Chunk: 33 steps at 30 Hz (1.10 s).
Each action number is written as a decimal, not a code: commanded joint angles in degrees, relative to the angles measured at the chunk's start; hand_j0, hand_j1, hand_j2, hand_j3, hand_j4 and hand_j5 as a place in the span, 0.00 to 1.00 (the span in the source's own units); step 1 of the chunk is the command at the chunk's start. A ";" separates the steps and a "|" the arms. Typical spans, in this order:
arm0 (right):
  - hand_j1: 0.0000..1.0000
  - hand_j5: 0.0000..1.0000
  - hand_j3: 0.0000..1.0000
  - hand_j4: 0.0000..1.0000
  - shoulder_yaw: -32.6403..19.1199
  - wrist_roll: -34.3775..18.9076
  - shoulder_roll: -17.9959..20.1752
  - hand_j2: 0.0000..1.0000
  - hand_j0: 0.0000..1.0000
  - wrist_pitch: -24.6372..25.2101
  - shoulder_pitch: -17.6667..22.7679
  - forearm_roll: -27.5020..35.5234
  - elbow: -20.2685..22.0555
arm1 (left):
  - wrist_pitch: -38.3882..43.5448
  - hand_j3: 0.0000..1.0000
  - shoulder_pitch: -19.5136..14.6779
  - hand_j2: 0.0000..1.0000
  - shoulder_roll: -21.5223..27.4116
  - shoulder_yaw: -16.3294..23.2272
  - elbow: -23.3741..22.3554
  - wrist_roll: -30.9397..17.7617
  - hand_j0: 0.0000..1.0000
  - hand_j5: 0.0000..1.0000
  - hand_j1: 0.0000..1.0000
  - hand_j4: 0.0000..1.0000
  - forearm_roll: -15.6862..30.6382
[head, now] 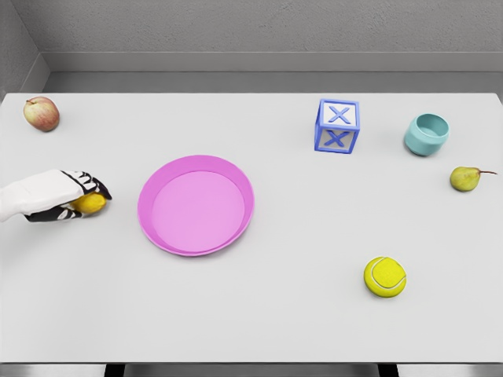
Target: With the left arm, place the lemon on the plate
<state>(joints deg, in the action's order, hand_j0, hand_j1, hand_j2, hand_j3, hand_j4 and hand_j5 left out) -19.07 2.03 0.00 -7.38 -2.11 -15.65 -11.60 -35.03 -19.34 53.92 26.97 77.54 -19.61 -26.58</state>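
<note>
Seemingly gripping lemon (89,203) (partly hidden), left hand (75,196) beside plate (196,205)

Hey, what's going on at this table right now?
The robot's left hand is closed around a lemon at the table's left edge, just left of the pink plate. The plate has nothing on it, so the lemon isn't delivered yet. An apple, lettered block, teal cup, pear and tennis ball sit untouched.

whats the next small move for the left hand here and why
Probably lift the lemon slightly off the table. The left hand looks closed around it, low at the table's left edge, and the pink plate, empty, sits just to its right with a raised rim to clear.
</note>
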 commanded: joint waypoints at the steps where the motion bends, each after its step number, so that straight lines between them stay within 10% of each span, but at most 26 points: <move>1: 1.00 1.00 1.00 1.00 0.00 -0.01 0.00 1.00 1.00 0.00 0.00 0.01 -0.01 | 0.03 0.52 0.00 0.52 0.13 -0.60 0.07 0.19 0.52 0.52 0.52 0.52 0.56; 33: 1.00 1.00 1.00 1.00 0.00 -0.01 0.00 1.00 1.00 0.00 0.00 0.01 -0.01 | 0.03 0.53 -2.46 0.53 -9.63 -0.52 16.33 -1.75 0.53 0.53 0.53 0.53 -0.93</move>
<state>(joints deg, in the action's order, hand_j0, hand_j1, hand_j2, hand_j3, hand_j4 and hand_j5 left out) -19.07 2.03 0.00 -7.38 -2.11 -15.66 -11.60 -35.11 -21.80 45.13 26.46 93.49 -21.22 -27.51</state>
